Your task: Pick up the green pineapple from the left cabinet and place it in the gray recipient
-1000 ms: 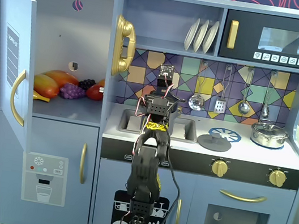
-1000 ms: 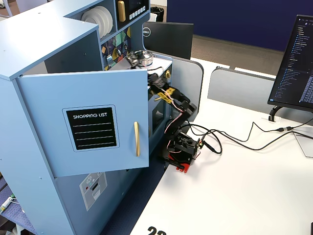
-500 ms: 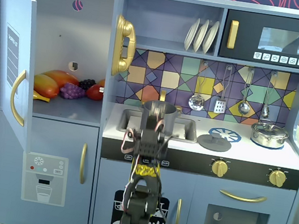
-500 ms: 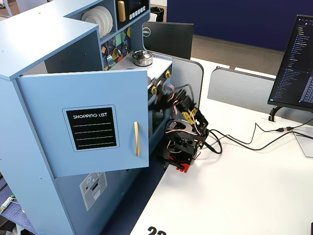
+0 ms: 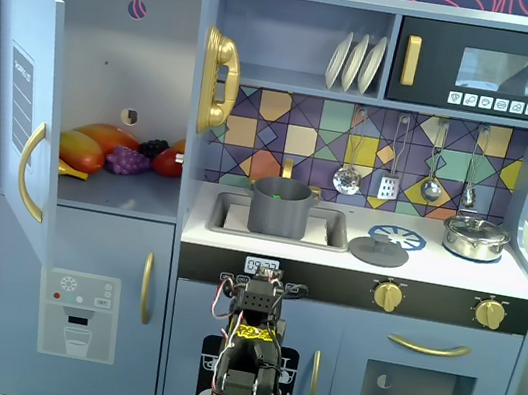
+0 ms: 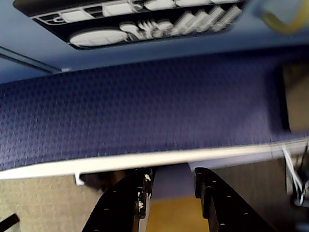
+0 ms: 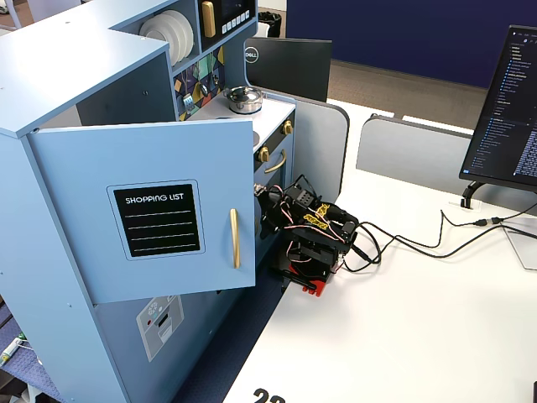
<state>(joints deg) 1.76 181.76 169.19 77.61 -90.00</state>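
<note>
Fingers (image 6: 126,203) are parted with nothing in the gap, so the gripper (image 6: 173,178) is released and empty. The wrist view looks past them at dark blue carpet and the printed dishwasher panel (image 6: 135,19) on the kitchen front. The arm (image 5: 245,357) sits folded low on its base at the table edge, below counter height and just in front of the lower doors; in the other fixed view (image 7: 315,231) it is tucked beside the open cabinet door (image 7: 159,210), close to it but apart as far as I can tell. On the counter the gray recipient (image 5: 277,215) stands upright in the sink (image 5: 334,232), and a small green patch at its rim reads as the green pineapple (image 5: 277,197), mostly hidden by the pot wall. The flat lid (image 5: 378,251) and the silver pot (image 5: 475,238) sit to its right, well apart. Farther back the left cabinet (image 5: 119,31) is open, with the mango (image 5: 84,149) and grapes (image 5: 128,162) on its shelf and no green fruit there. My read: the placing is done and the step is parking. Do it well by keeping the fold compact, clear of the door edge and the lower handles, with the cables unsnagged and the pot left undisturbed.
</note>
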